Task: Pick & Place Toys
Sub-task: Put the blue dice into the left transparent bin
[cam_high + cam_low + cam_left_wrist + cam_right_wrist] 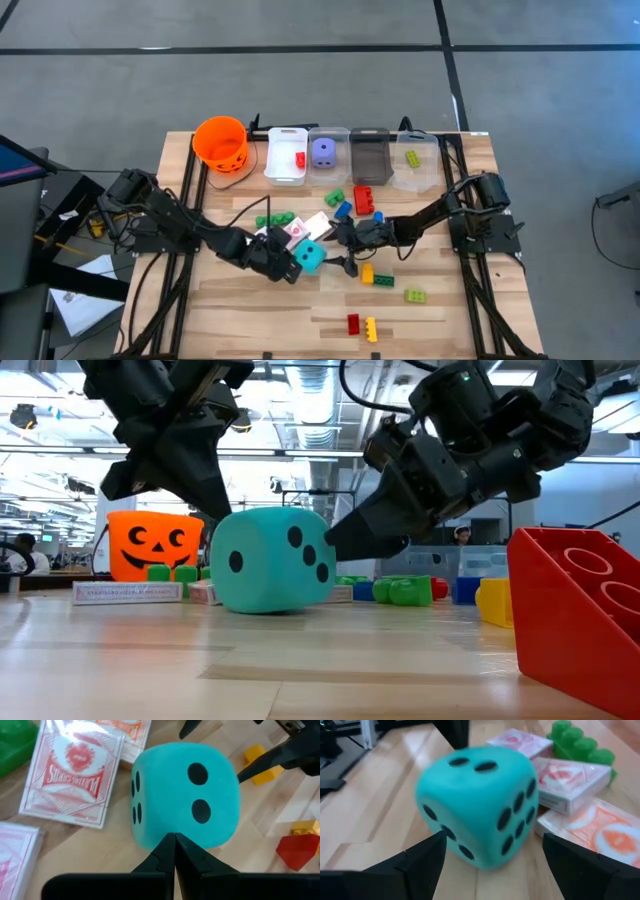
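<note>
A teal dotted die (pixel 312 257) rests on one face on the table's middle; it also shows in the low view (pixel 270 560). My left gripper (pixel 174 838) is shut, its tips at the die's left side (pixel 213 528). My right gripper (pixel 492 842) is open, and its two fingers stand on either side of the die, coming from the right (pixel 338 243). Red-and-white card packs (pixel 75 775) lie flat just beyond the die, next to green bricks (pixel 275 220). My left gripper has its shut fingertips (pixel 170 845) near the top of the die's left face (pixel 165 827), slanting down from the table's left. I cannot tell whether they touch it. My right gripper has its open fingers (pixel 427 852) beside the die's sides; I cannot tell whether either finger touches it.
Loose bricks lie to the right and near: yellow (pixel 367 272), green (pixel 383 280), green (pixel 414 296), red (pixel 353 323), yellow. A red brick (pixel 364 199) and a blue one (pixel 343 210) lie farther back. An orange bucket (pixel 221 142) and several bins (pixel 286 155) line the far edge.
</note>
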